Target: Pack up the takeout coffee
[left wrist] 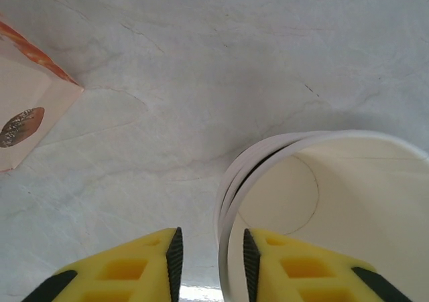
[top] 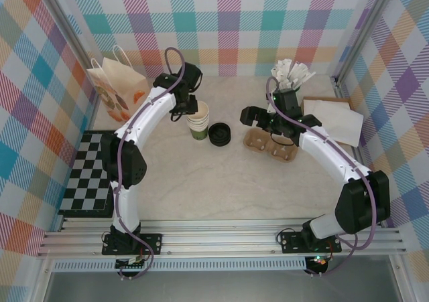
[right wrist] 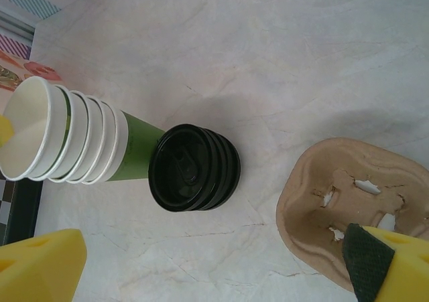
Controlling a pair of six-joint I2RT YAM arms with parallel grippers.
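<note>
- Overhead: a stack of lidless paper cups (top: 198, 120) stands near the middle of the desk (top: 201, 188). A pile of black lids (top: 219, 134) sits just at its 4 o'clock, and a cardboard carrier (top: 269, 145) lies further out at 3 o'clock.
- Left gripper (left wrist: 209, 262): jaws narrow and astride the top rim, one pad inside and one outside with a sliver of space. It grips nothing yet.
- Right gripper (right wrist: 214, 268): wide open and empty, above the carrier.
- Risk: two rims seem to lie between the pads, so two nested cups might lift together.
- Risk: a hard pinch could buckle the thin rim or tip the stack onto the lids.
</note>
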